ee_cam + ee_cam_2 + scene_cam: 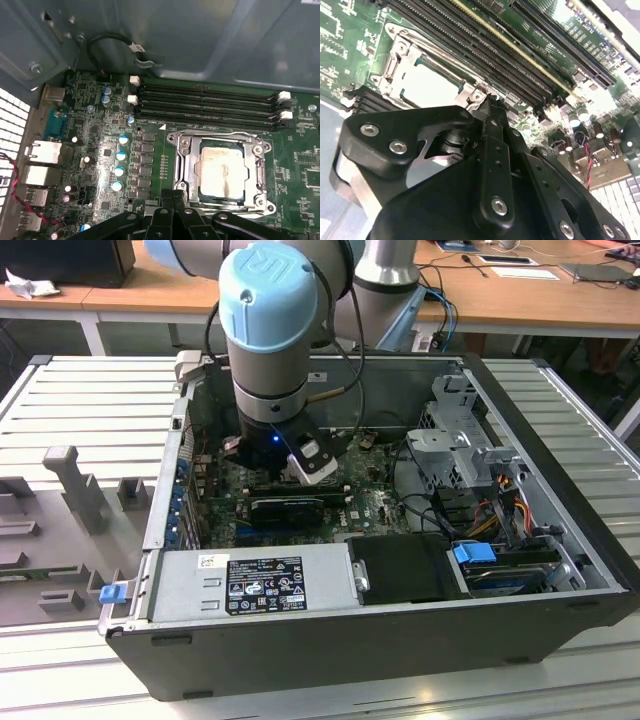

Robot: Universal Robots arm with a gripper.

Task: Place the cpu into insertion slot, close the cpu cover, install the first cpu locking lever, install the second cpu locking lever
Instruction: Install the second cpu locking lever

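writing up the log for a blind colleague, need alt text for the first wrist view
The cpu lies in the insertion slot with the silvery cpu cover closed down around it. The black gripper sits at the socket's near edge, on a green motherboard with four long memory slots beyond.

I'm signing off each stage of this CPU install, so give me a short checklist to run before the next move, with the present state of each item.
1. cpu seated in the insertion slot: ok, pale face lies flat inside it.
2. cpu cover down over the chip: ok, frame lies around the window in both wrist views.
3. Locking levers latched: cannot tell.
4. hand near the socket: ok, its tip is at the socket's edge.
5. Hand empty: ok.
6. memory slots beside the socket undisturbed: ok.
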